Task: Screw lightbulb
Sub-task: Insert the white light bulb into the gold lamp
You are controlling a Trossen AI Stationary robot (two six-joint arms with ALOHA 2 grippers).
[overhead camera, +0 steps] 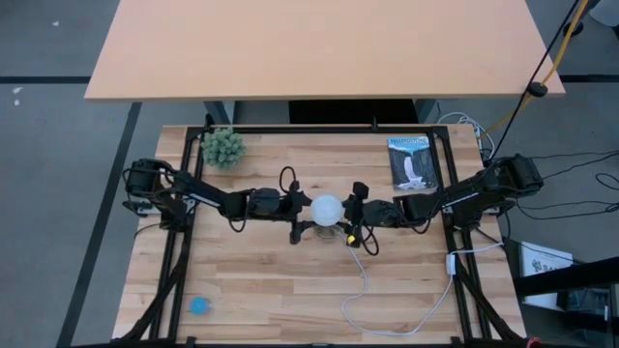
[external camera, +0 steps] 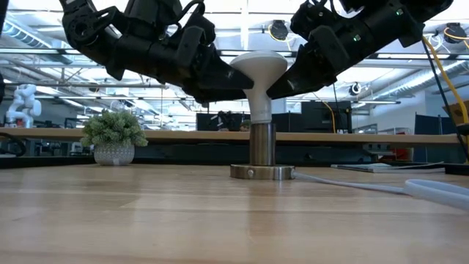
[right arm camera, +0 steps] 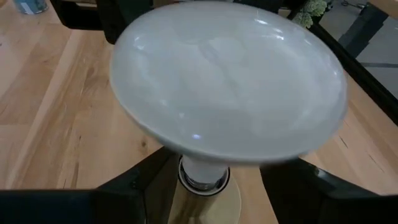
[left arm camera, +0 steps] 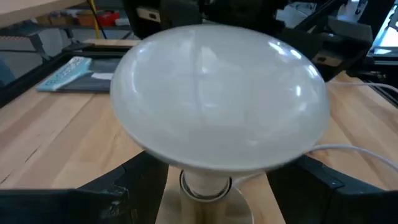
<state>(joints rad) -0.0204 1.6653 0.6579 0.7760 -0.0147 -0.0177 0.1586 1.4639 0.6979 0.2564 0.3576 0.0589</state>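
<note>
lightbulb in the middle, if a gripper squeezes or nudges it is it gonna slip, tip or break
The lightbulb has a smooth, glossy dome, so fingers would probably slide on it. It looks thin-shelled and light, so hard squeezing likely risks cracking. Standing upright in the socket on a wide base, it seems unlikely to tip from a light nudge.

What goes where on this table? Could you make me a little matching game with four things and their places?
Things:
1. lightbulb
2. potted plant
3. booklet
4. blue object

Places, as seen from above:
A. far right part of the table
B. near left corner of the table
C. table's middle, upright in the metal socket, between the left claw and right claw
D. far left corner of the table

Pairs: 1-C, 2-D, 3-A, 4-B
</note>
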